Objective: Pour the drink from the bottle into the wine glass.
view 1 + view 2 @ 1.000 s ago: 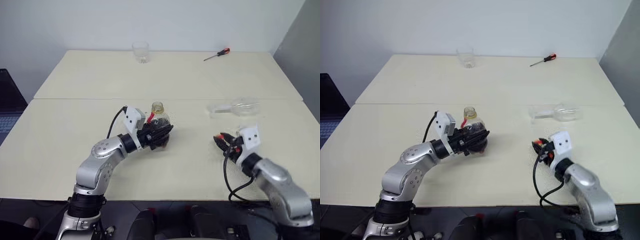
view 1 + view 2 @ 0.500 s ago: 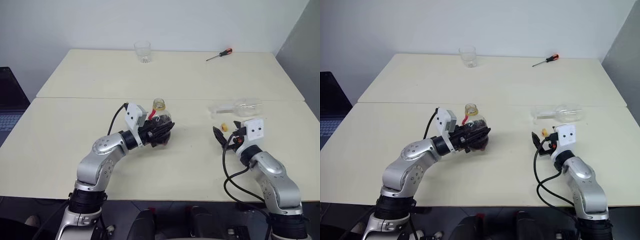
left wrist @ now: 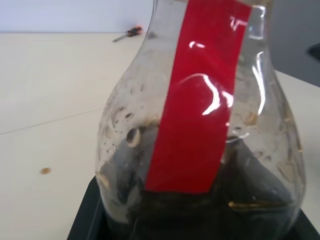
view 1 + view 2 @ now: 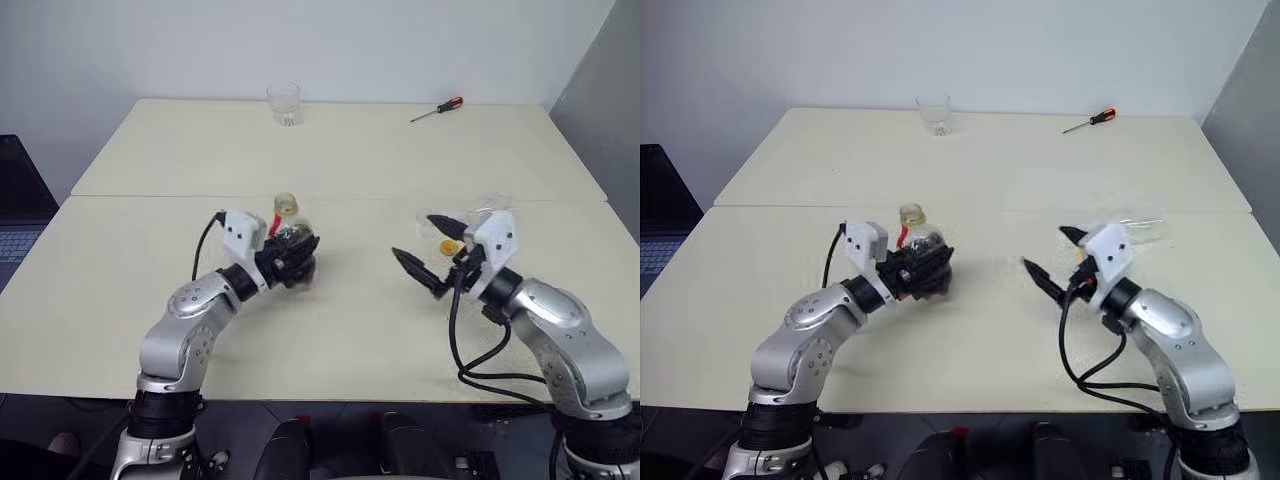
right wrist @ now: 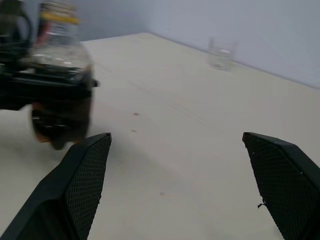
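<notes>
Bottle (image 4: pixel 289 243) upright near the middle of the cream table (image 4: pixel 330 150), clamped around its dark lower body by the left gripper (image 4: pixel 293 260), cap off and mouth open, red neck strip (image 3: pixel 200 95) facing that wrist; held so, probably, to keep the drink (image 3: pixel 240 200) steady and ready for tipping. Wine glass (image 4: pixel 480 212) lying on its side to the right, partly hidden behind the right arm, so likely needing to be stood up before any pour. Right gripper (image 4: pixel 425 255) hovering off the table just in front of the glass, black fingers (image 5: pixel 80 185) spread wide with nothing between them, pointing left toward the bottle. Well apart from that gripper, the bottle; much nearer, the glass. Small yellow cap (image 4: pixel 450 247) just beside the right wrist. Far off at the back edge, short tumbler (image 4: pixel 283 103) and red-handled screwdriver (image 4: pixel 435 109), untouched.
</notes>
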You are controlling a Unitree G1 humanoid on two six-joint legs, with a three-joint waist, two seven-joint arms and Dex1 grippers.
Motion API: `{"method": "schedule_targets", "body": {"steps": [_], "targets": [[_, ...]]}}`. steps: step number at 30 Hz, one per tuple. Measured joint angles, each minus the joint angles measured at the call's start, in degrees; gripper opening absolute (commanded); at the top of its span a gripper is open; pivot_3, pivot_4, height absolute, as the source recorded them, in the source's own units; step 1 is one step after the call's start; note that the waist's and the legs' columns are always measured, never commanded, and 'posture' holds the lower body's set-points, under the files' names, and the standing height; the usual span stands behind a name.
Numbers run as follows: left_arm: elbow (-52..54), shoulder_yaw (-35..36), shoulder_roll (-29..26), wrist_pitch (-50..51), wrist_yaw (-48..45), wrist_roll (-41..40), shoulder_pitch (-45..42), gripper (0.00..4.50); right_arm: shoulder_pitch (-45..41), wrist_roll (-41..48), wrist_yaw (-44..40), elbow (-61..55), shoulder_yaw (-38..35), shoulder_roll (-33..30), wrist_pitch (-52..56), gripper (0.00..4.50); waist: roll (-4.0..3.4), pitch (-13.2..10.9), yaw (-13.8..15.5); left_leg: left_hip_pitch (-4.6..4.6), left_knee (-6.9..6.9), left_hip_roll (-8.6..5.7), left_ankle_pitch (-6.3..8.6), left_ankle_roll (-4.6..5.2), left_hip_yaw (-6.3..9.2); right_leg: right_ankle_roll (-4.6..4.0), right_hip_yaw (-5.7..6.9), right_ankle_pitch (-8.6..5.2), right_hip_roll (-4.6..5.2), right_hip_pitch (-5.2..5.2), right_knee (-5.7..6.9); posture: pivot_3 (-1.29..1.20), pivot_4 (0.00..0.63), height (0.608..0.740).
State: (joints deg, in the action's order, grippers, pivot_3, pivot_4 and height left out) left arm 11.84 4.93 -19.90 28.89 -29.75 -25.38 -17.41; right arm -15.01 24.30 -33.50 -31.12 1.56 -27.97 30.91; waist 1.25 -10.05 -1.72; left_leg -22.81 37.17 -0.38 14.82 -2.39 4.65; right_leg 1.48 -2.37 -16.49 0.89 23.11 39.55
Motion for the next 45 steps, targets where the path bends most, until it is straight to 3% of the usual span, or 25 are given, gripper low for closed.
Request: {"method": "schedule_targets", "body": {"steps": [7,12,18,30,43,45], "targets": [[-12.62,5.69,1.32,-7.27,10.16,4.88,-7.38,2.05,-9.01,2.6,-6.95,2.75,4.52,0.23,0.26,4.49,0.07,0.01,0.07,-0.03,0.05,-0.02,0.0,0.0,0.03,0.0,0.06,0.01,0.16,-0.01,-0.01,0.0,0.15,0.74],[-23.96,10.0,-0.06,-15.02,15.28,8.54,-11.41,2.05,-11.15,-1.05,-6.97,7.95,10.34,4.69,-1.73,4.49,0.09,0.01,-0.07,-0.07,0.04,0.0,-0.01,-0.01,0.01,-0.01,0.04,0.01,0.18,0.08,-0.01,0.0,0.15,0.74],[-36.3,14.31,-5.82,-22.46,15.35,9.79,-14.91,2.05,-13.55,-4.64,-6.79,10.1,14.0,7.46,-2.89,4.49,0.15,0.02,-0.01,-0.08,0.05,-0.02,-0.01,-0.02,0.05,-0.01,0.08,0.01,0.21,0.1,-0.01,0.0,0.15,0.74],[-55.75,15.78,-7.5,-34.04,14.23,10.32,-21.79,2.05,-16.61,-7.33,-4.98,14.65,15.23,11.76,-2.88,4.49,0.37,0.11,0.02,-0.1,0.11,-0.05,-0.01,-0.02,0.07,0.0,0.12,0.02,0.26,0.12,0.02,0.0,0.15,0.74],[-62.65,15.65,-7.51,-38.56,12.65,10.55,-24.0,2.05,-17.33,-7.33,-2.87,15.55,14.07,12.93,-1.61,4.49,0.38,0.11,-0.08,-0.1,0.1,-0.05,0.0,-0.01,0.05,0.0,0.1,0.02,0.26,0.14,0.06,0.0,0.15,0.74],[-63.17,15.65,-7.51,-38.99,12.63,10.55,-24.0,2.57,-17.33,-7.27,-2.35,15.68,13.74,13.34,-0.41,4.5,0.38,0.11,-0.09,-0.1,0.1,-0.05,0.0,-0.01,0.05,-0.01,0.1,0.02,0.26,0.15,0.07,0.0,0.15,0.74]]}}
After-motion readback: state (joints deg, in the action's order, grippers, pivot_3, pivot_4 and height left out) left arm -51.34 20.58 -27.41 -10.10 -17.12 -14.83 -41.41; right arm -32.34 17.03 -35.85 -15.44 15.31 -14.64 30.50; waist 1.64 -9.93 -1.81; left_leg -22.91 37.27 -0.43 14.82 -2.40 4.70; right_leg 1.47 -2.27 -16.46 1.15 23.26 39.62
